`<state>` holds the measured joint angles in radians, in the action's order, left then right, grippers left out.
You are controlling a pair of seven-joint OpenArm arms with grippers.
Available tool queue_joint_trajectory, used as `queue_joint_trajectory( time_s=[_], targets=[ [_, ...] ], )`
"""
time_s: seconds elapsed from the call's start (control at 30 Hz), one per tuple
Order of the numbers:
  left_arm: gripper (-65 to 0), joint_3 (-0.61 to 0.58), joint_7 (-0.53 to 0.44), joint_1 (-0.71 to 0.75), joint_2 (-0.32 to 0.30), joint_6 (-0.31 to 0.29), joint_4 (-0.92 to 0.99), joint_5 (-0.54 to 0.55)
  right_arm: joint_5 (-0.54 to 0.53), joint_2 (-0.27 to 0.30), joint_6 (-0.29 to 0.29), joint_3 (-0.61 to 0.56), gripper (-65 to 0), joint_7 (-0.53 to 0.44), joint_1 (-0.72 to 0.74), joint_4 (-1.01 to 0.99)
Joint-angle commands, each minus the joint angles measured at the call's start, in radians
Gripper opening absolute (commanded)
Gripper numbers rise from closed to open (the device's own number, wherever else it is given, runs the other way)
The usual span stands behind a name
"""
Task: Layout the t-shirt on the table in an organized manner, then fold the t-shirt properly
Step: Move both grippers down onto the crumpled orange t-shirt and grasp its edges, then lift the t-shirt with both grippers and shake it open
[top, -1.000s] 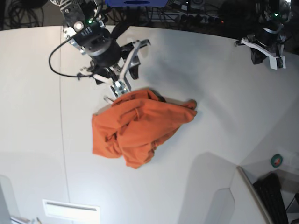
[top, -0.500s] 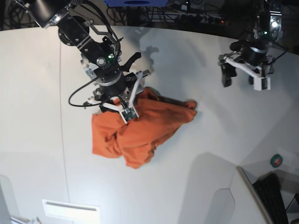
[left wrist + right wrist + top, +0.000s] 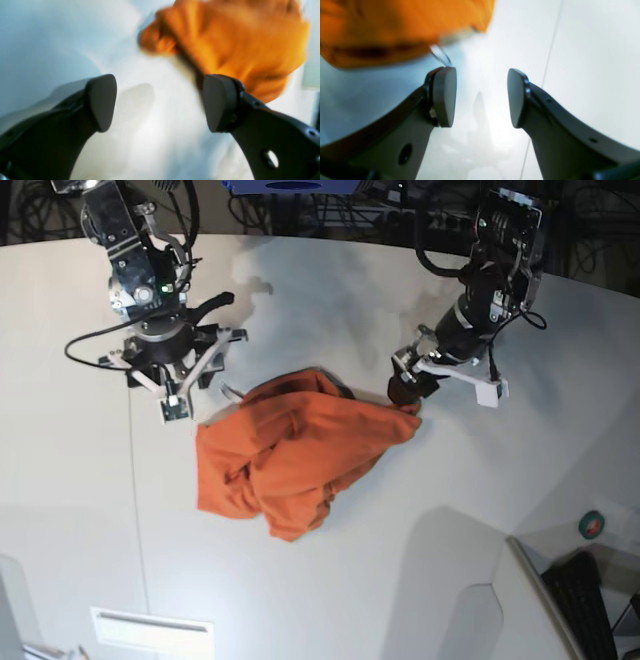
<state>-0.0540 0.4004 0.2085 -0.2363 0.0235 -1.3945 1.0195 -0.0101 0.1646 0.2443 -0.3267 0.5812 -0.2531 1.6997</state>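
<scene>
**Base view: both arms change place around the crumpled shirt**

Base view shows you the main change. One second ago the right gripper (image 3: 178,385) stood at the upper edge of the shirt (image 3: 290,450), and half a second ago it was pressed onto the cloth. Now it is pulled back to the shirt's upper left, beside the cloth and apart from it. Its jaws stand open and hold nothing; in the right wrist view you see only bare table (image 3: 595,50) between the pads, with the orange cloth up at the left.

The left gripper (image 3: 412,388) was far away at the table's back edge a second ago, with its jaws together. Now it is down at the shirt's right tip, close to or touching the cloth; you cannot tell which. In the left wrist view its jaws are wide apart and empty, and the shirt lies just behind the right-hand pad (image 3: 216,102).

For the task, I judge that the right arm's attempt did not help: the shirt lies in the same bunched heap in the middle of the table, not spread. The left arm looks ready to take the right tip. Laying out is not done, and folding cannot begin.

Count: one shirt, one table, two grippers, both open.
</scene>
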Motion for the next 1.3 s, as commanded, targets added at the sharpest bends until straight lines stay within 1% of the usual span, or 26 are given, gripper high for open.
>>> queue_joint_trajectory(
  time_s=[0.0, 0.13, 0.2, 0.27, 0.3, 0.33, 0.37, 0.4, 0.47, 0.53, 0.67, 0.73, 0.77, 0.8, 0.83, 0.9, 0.93, 0.97, 1.07, 1.1, 1.13, 1.17, 1.23, 1.27],
  targets=[
    [-14.8, -0.033, -0.007, -0.034, -0.001, -0.018, -0.004, 0.023, 0.009, 0.0, 0.0, 0.011, -33.6, -0.022, 0.005, 0.018],
    [-14.8, -0.12, -0.007, -0.126, 0.008, -0.018, 0.062, 0.029, 0.012, 0.002, -0.003, 0.038, -33.6, -0.022, -0.018, 0.018],
    [-14.8, -0.142, -0.008, -0.165, 0.016, -0.017, 0.105, 0.029, 0.012, 0.002, -0.03, 0.044, -33.9, -0.022, -0.03, 0.02],
    [-14.8, -0.131, -0.008, -0.195, 0.038, -0.015, 0.148, 0.026, 0.012, 0.002, -0.064, 0.044, -34.2, -0.022, -0.035, 0.018],
    [-15.1, -0.128, -0.008, -0.206, 0.044, -0.015, 0.165, 0.026, 0.014, 0.005, -0.07, 0.045, -34.2, -0.022, -0.041, 0.017],
    [-17.1, -0.129, -0.008, -0.214, 0.044, -0.015, 0.174, 0.026, 0.014, 0.016, -0.072, 0.045, -34.2, -0.022, -0.044, 0.017],
    [-21.7, -0.131, -0.008, -0.218, 0.044, -0.015, 0.172, 0.026, 0.011, 0.023, -0.072, 0.044, -34.2, -0.023, -0.044, 0.017],
    [-28.1, -0.131, -0.008, -0.218, 0.044, -0.015, 0.159, 0.026, 0.011, 0.026, -0.072, 0.044, -34.4, -0.023, -0.044, 0.017],
    [-45.4, -0.131, -0.008, -0.211, 0.039, -0.013, 0.116, 0.026, 0.011, 0.028, -0.072, 0.045, -34.4, -0.023, -0.045, 0.017],
    [-65.0, -0.131, -0.008, -0.211, 0.036, -0.012, 0.065, 0.025, 0.012, 0.031, -0.072, 0.045, -34.4, -0.023, -0.045, 0.017],
    [-65.0, -0.14, -0.007, -0.22, 0.018, -0.012, -0.053, 0.023, 0.011, 0.029, -0.072, 0.045, -34.4, -0.023, -0.045, 0.015],
    [-65.0, -0.169, -0.007, -0.245, 0.016, -0.01, -0.111, -0.012, 0.009, 0.029, -0.072, 0.045, -34.4, -0.023, -0.045, 0.018],
    [-65.0, -0.189, -0.007, -0.271, 0.019, -0.009, -0.128, -0.049, 0.009, 0.029, -0.073, 0.042, -34.4, -0.023, -0.045, 0.02],
    [-65.0, -0.217, -0.007, -0.294, 0.024, 0.008, -0.141, -0.081, 0.008, 0.028, -0.076, 0.039, -34.4, -0.023, -0.045, 0.02],
    [-65.0, -0.248, -0.007, -0.317, 0.028, 0.039, -0.154, -0.106, 0.008, 0.025, -0.076, 0.036, -34.4, -0.023, -0.045, 0.021],
    [-65.0, -0.32, -0.007, -0.386, 0.039, 0.132, -0.176, -0.129, 0.008, 0.02, -0.076, 0.036, -34.5, -0.023, -0.041, 0.026],
    [-65.0, -0.35, -0.007, -0.419, 0.041, 0.168, -0.185, -0.127, 0.008, 0.01, -0.078, 0.034, -35.7, -0.023, -0.038, 0.026],
    [-65.0, -0.376, -0.007, -0.446, 0.041, 0.195, -0.191, -0.127, 0.008, -0.001, -0.078, 0.034, -38.3, -0.023, -0.027, 0.026],
    [-65.0, -0.429, -0.007, -0.518, 0.041, 0.267, -0.184, -0.126, 0.008, -0.027, -0.078, 0.039, -50.4, -0.023, 0.01, 0.024],
    [-65.0, -0.433, -0.007, -0.528, 0.041, 0.28, -0.182, -0.126, 0.005, -0.035, -0.078, 0.042, -52.4, -0.023, 0.022, 0.024],
    [-65.0, -0.432, -0.007, -0.533, 0.041, 0.284, -0.182, -0.126, -0.014, -0.044, -0.078, 0.045, -52.2, -0.023, 0.036, 0.024],
    [-65.0, -0.429, -0.007, -0.536, 0.041, 0.284, -0.184, -0.126, -0.04, -0.043, -0.078, 0.045, -50.0, -0.023, 0.056, 0.023],
    [-65.0, -0.427, -0.007, -0.539, 0.041, 0.284, -0.188, -0.126, -0.095, -0.036, -0.078, 0.044, -41.9, -0.023, 0.097, 0.013],
    [-65.0, -0.427, -0.007, -0.539, 0.041, 0.284, -0.19, -0.126, -0.11, -0.029, -0.078, 0.042, -35.7, -0.023, 0.119, -0.008]
  ],
)
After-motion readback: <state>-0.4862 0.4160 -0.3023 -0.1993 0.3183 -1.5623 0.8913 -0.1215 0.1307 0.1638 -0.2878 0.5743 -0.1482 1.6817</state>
